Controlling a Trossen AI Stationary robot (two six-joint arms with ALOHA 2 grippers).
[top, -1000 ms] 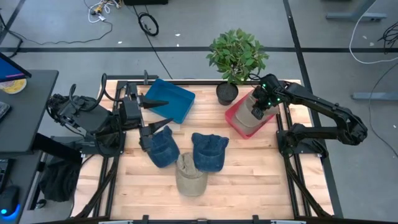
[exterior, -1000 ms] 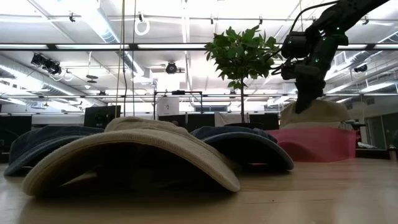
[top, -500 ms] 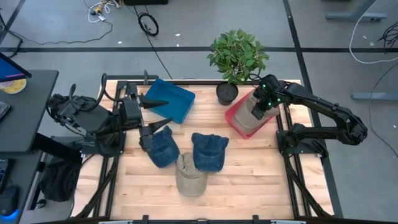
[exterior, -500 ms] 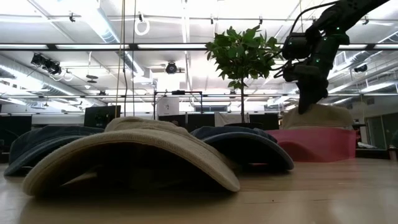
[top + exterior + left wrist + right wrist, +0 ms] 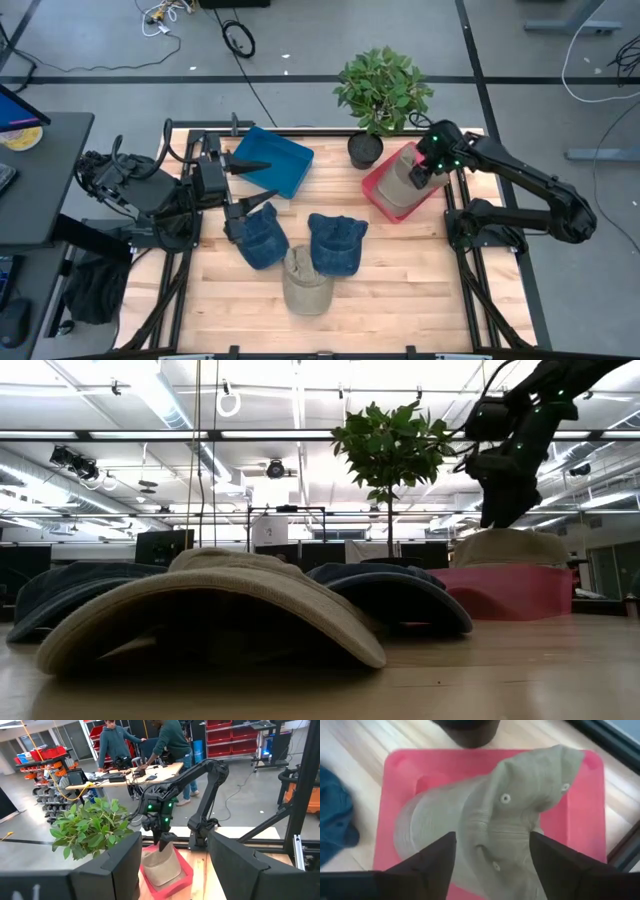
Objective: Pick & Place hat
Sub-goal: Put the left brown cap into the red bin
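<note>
Hovering just above the pink tray [image 5: 375,190], the right gripper [image 5: 424,176] has its fingers spread and grasps nothing. The tan hat [image 5: 495,832] lies inside that tray, beside the potted plant [image 5: 380,95]. The left gripper [image 5: 250,203] rests near a blue hat [image 5: 262,238], fingers apart and empty.

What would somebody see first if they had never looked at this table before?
Probably the pink tray near the table's far right corner, with a tan hat lying in it and the right gripper open just above it. Next, the leafy potted plant beside the tray, then three more hats bunched mid-table.
</note>
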